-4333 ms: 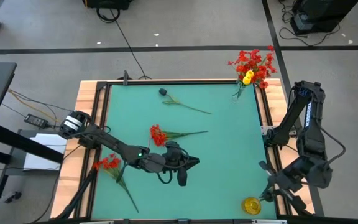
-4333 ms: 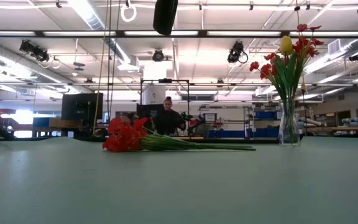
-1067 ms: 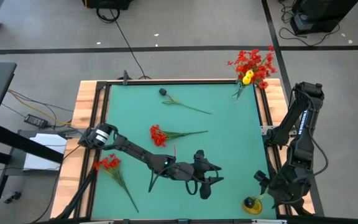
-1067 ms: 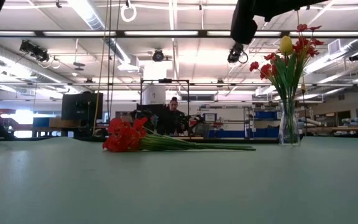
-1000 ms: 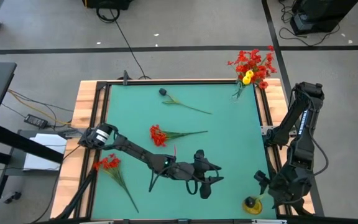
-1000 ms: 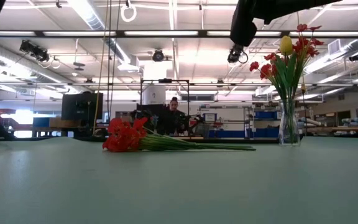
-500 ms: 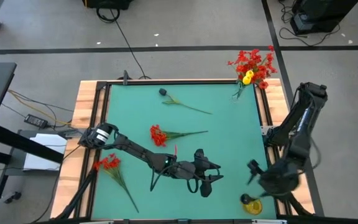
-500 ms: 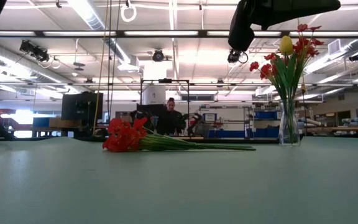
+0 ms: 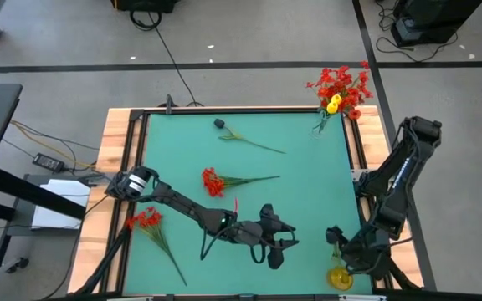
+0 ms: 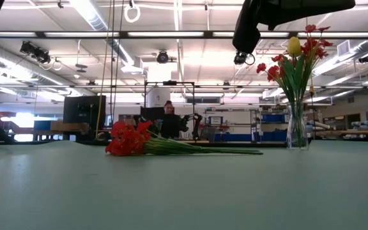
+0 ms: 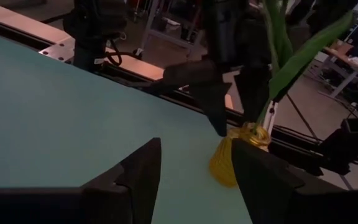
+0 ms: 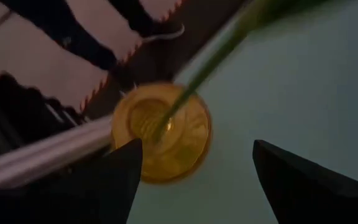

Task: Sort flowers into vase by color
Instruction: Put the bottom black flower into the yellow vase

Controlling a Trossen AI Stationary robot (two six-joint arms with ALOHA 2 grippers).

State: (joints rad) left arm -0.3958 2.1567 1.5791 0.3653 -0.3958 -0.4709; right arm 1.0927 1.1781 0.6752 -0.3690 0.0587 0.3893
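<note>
A small yellow vase (image 9: 339,278) (image 12: 166,134) stands near the table's near right corner. A green stem (image 12: 204,74) (image 11: 291,62) sticks into its mouth and leans; its bloom is out of view. My right gripper (image 12: 196,146) (image 9: 340,256) hangs open above the vase, a finger on either side, touching nothing. My left gripper (image 9: 276,247) (image 11: 194,155) is open at the table's near middle, pointing at that vase. Two red flowers (image 9: 213,181) (image 9: 146,220) and a dark-headed flower (image 9: 221,124) lie flat on the mat. A clear vase (image 9: 323,123) (image 10: 297,131) at the far right holds red flowers and a yellow one (image 10: 294,46).
A wooden frame (image 9: 115,159) borders the green mat. The right arm's base (image 9: 375,180) stands at the right edge. Bare mat lies between the lying flowers and the clear vase. A person (image 10: 169,121) is far off behind the table.
My right arm has come down, lowering its gripper over the yellow vase. The flowers on the mat lie as before.
</note>
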